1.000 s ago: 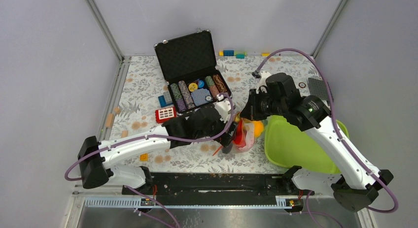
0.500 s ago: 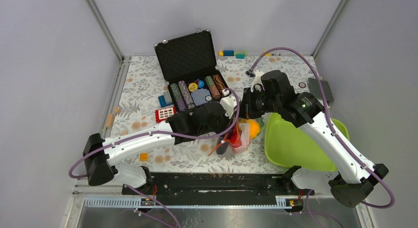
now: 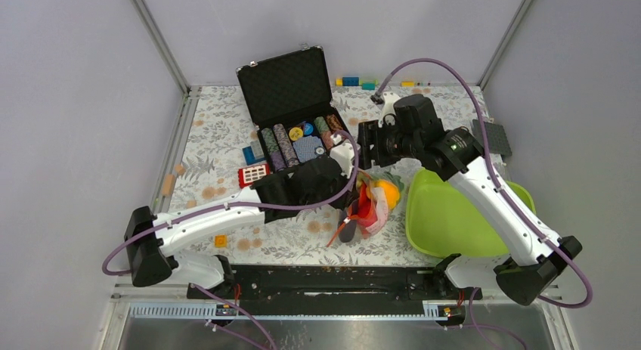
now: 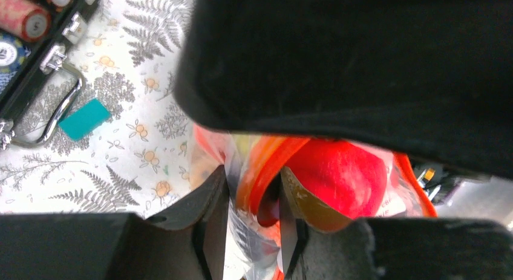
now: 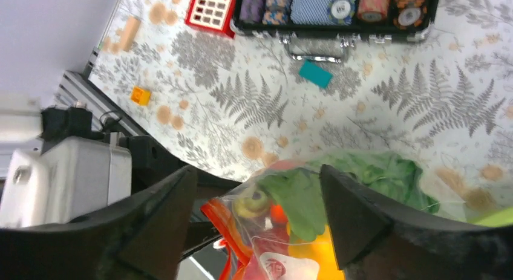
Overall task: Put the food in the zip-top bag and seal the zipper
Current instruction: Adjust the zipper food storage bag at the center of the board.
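Toy food, a red apple (image 4: 339,171) and green lettuce (image 5: 387,171) among it, is seen packed in the zip-top bag (image 3: 372,202) on the worktop (image 3: 219,131). The zipper (image 4: 257,165) is pinched by the left pincer (image 4: 251,189), while the right pincer (image 5: 255,174) is held wide and empty above. Sealing appears unfinished.

Fern-print table (image 3: 219,131) carries chip case (image 3: 287,82), green tray (image 3: 446,223), scattered bricks (image 3: 350,82).

Stuffed zip-top bag (image 3: 372,201) mid-counter (image 3: 219,131), open chip case (image 3: 291,100) just behind it, green tray (image 3: 453,221) close on its right, left gripper (image 4: 253,228) clamped on its near side, right gripper (image 5: 257,207) overhead with jaws spread, widest passage on the counter's left among small bricks (image 3: 253,155).
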You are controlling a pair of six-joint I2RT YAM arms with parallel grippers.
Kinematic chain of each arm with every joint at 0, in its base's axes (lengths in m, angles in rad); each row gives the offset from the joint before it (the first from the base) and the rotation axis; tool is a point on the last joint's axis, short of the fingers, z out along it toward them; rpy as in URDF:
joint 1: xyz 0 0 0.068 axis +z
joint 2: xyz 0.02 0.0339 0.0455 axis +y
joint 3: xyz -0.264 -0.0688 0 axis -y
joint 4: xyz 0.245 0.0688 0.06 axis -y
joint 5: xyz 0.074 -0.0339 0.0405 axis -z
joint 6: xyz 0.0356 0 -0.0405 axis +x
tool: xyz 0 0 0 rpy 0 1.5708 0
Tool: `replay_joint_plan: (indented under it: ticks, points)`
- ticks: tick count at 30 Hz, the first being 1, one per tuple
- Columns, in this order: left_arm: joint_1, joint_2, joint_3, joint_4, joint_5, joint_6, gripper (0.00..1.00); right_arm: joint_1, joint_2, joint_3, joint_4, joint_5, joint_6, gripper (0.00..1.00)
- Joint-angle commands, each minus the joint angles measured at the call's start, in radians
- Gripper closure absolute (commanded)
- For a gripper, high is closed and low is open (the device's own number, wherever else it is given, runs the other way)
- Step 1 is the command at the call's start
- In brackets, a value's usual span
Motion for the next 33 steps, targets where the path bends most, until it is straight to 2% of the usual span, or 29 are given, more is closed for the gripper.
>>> replay_joint_plan:
  ticks: [1,2,4,7,10,14,17,22,28,31,33]
  points:
    - [0.001,-0.095,-0.022,-0.03,-0.159,-0.315,1.0,-0.001,-0.052,0.037,0.186,-0.059,-0.1,0.06]
    - [0.003,-0.112,-0.034,-0.037,-0.203,-0.363,1.0,-0.001,-0.08,0.015,0.22,-0.063,-0.109,0.01]
    - [0.007,-0.138,-0.048,-0.067,-0.272,-0.458,1.0,-0.001,-0.144,-0.047,0.28,-0.061,-0.124,0.0]
    - [0.02,-0.15,-0.043,-0.109,-0.332,-0.552,1.0,0.04,-0.242,-0.115,0.256,0.074,-0.141,0.0]
    - [0.036,-0.125,-0.008,-0.179,-0.37,-0.647,1.0,0.182,-0.331,-0.203,0.222,0.327,-0.195,0.0]
    - [0.058,-0.093,0.017,-0.231,-0.391,-0.76,1.0,0.358,-0.396,-0.351,0.258,0.35,-0.153,0.03]
    - [0.066,-0.071,0.034,-0.24,-0.408,-0.802,1.0,0.507,-0.372,-0.411,0.274,0.439,-0.129,0.06]
    - [0.068,-0.037,0.076,-0.257,-0.403,-0.81,1.0,0.645,-0.269,-0.414,0.264,0.64,-0.059,0.08]
    - [0.069,-0.022,0.083,-0.261,-0.388,-0.828,1.0,0.686,-0.138,-0.377,0.196,0.794,0.001,0.26]
    - [0.069,-0.027,0.077,-0.262,-0.394,-0.835,1.0,0.697,-0.114,-0.373,0.157,0.862,0.038,0.45]
    - [0.068,-0.031,0.072,-0.261,-0.402,-0.84,1.0,0.698,-0.104,-0.387,0.136,0.903,0.071,0.52]
